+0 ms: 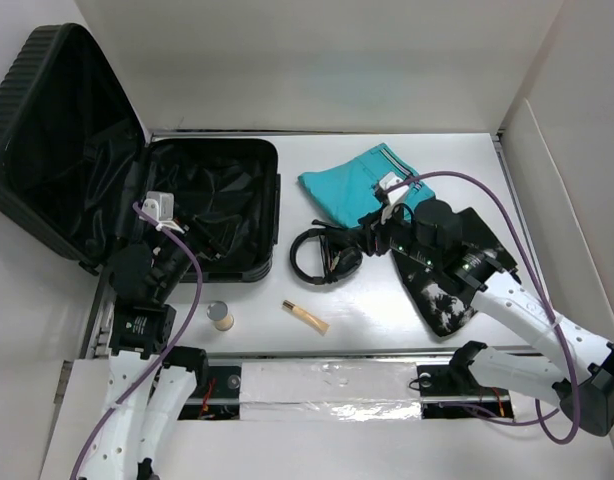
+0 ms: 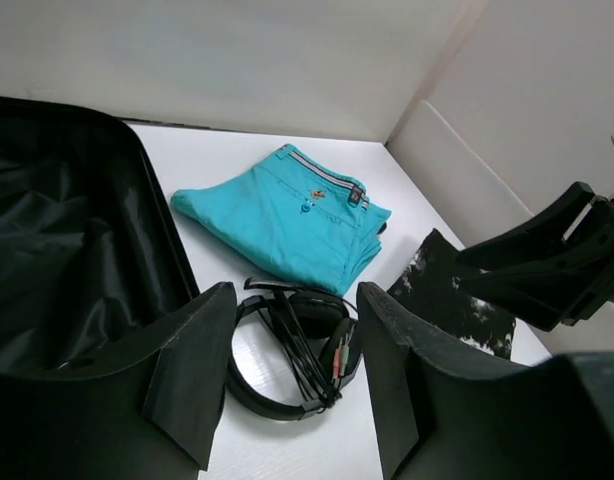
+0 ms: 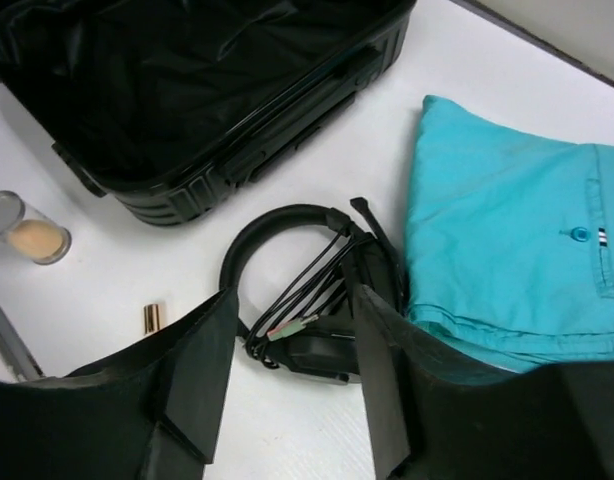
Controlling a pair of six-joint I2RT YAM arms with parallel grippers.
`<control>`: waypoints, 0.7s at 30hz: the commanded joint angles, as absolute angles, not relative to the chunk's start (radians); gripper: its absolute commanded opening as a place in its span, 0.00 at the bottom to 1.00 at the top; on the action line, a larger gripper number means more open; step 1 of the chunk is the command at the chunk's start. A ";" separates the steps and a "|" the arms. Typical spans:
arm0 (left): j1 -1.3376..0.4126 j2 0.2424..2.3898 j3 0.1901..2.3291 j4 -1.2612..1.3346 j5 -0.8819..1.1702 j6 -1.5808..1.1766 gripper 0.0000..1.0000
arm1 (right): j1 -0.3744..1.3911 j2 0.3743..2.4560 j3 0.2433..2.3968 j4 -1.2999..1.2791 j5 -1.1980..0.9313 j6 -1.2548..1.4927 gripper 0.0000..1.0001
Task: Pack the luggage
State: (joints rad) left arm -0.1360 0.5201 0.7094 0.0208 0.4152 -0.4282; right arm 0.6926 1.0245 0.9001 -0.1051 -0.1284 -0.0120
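Note:
The black ribbed luggage [image 1: 249, 268] lies open at the left, its lid [image 1: 57, 140] propped up at its left and its lined base showing nothing inside. It also shows in the right wrist view [image 3: 237, 160]. My left gripper [image 1: 200, 244] hangs open and empty over the base, and it faces the headphones [image 2: 287, 390] in the left wrist view [image 2: 297, 300]. Black headphones [image 1: 322, 257] with a wound cable lie just right of the luggage. My right gripper [image 1: 372, 236] is open and empty, over their right side [image 3: 292, 310]. Folded turquoise trousers [image 1: 362, 185] lie behind them.
A black-and-white patterned cloth [image 1: 442, 295] lies under the right arm. A small clear jar [image 1: 220, 316] and a gold-capped tube [image 1: 305, 316] sit near the front edge. White walls stand at the back and right.

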 commanded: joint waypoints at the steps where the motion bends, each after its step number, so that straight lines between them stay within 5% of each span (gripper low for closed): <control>1: -0.140 0.540 0.730 0.028 0.413 -0.405 0.48 | 0.715 1.008 0.882 -0.100 -0.164 -0.025 0.44; 2: -0.140 0.540 0.730 0.028 0.416 -0.403 0.49 | 0.729 1.011 0.874 -0.100 -0.158 -0.026 0.35; 3: -0.140 0.543 0.729 0.034 0.431 -0.403 0.48 | 0.744 1.028 0.868 -0.109 -0.150 -0.028 0.09; 4: -0.140 0.546 0.727 0.040 0.433 -0.402 0.47 | 0.753 1.037 0.867 -0.115 -0.143 -0.026 0.00; 9: -0.140 0.552 0.730 0.038 0.420 -0.396 0.28 | 0.862 1.123 0.851 -0.103 -0.048 -0.011 0.00; 11: -0.140 0.548 0.730 0.041 0.417 -0.393 0.16 | 0.905 1.170 0.859 -0.121 0.013 -0.008 0.08; 12: -0.140 0.548 0.735 0.037 0.413 -0.388 0.03 | 0.928 1.184 0.862 -0.130 0.050 -0.006 0.14; 16: -0.140 0.532 0.730 0.020 0.373 -0.391 0.00 | 1.017 1.256 0.856 -0.124 0.123 -0.006 0.59; 17: -0.140 0.534 0.730 0.018 0.371 -0.391 0.00 | 1.017 1.287 0.859 -0.129 0.144 -0.002 0.63; 21: -0.140 0.532 0.732 0.014 0.357 -0.394 0.33 | 1.037 1.379 0.887 -0.129 0.100 -0.002 0.68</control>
State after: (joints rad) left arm -0.1360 0.5449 0.7094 -0.0086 0.3752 -0.3969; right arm 1.0260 1.3312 0.8616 -0.1387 0.0769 -0.0044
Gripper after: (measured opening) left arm 0.289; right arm 0.673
